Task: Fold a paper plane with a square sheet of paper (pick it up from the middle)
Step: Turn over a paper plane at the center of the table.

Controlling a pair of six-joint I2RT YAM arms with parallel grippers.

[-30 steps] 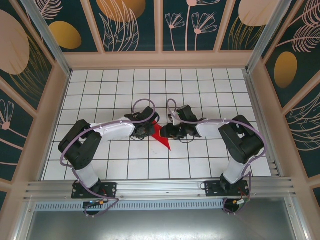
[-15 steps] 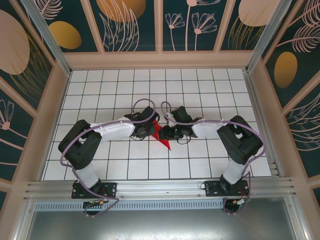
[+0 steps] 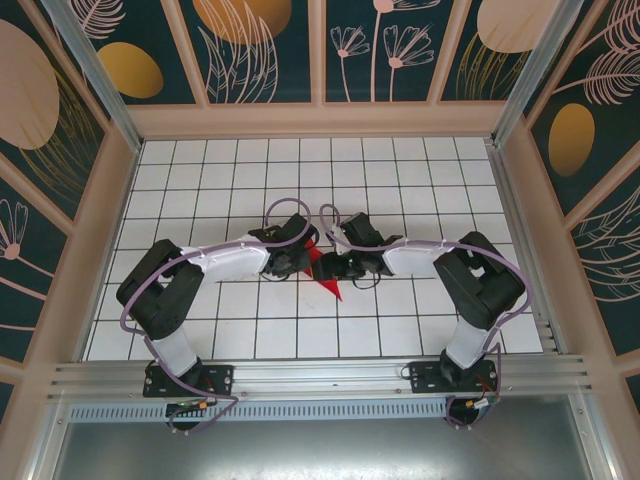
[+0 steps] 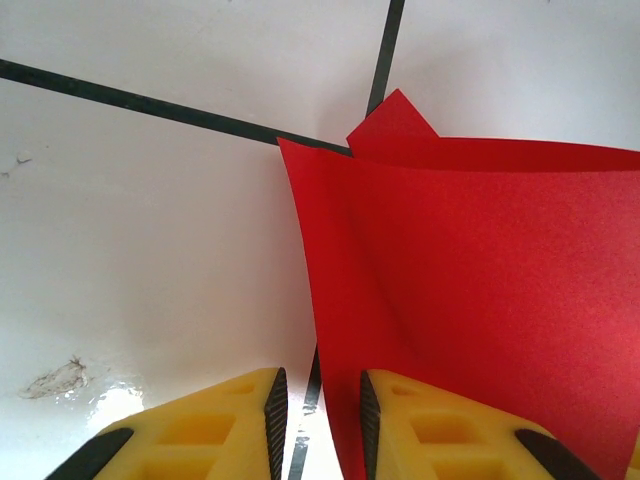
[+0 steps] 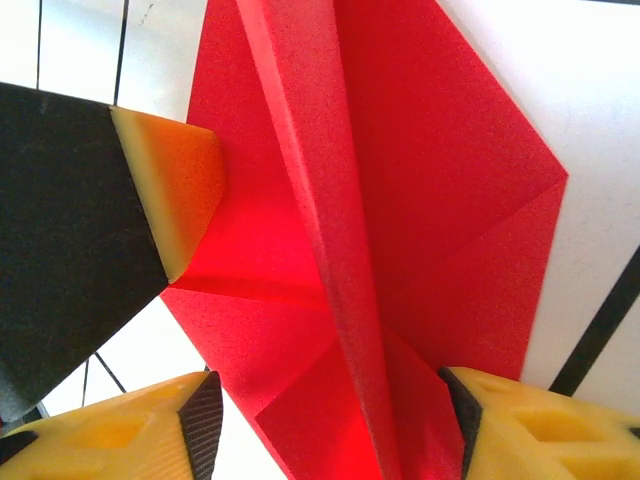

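- The red paper [image 3: 328,280] lies on the white tiled bench [image 3: 250,340] about halfway across, right between the two arms. It is folded into a narrow shape, and its sharp tip points toward the near edge.
- The left claw [image 3: 295,262] comes in from the left and is low over the paper's left side.
- From the left wrist, the left claw [image 4: 322,400] has its yellow fingers only a narrow gap apart. A dark grid line [image 4: 300,440] on the bench [image 4: 150,250] shows through that gap.
- The paper [image 4: 480,280] spreads out to the right there. Its left edge runs down just inside the right-hand finger, and a small corner pokes up behind the top edge. I see nothing pinched between the pads.
- The right claw [image 3: 340,265] meets the paper from the right.
- From the right wrist, the right claw [image 5: 328,410] stands wide open. It straddles the raised centre ridge of the paper [image 5: 440,180], with one finger on each side.
- Its right-hand pad touches the paper's edge, while the left-hand pad is clear of it.
- In that same view, one black and yellow finger of the left claw [image 5: 170,190] rests on the paper's left flap.
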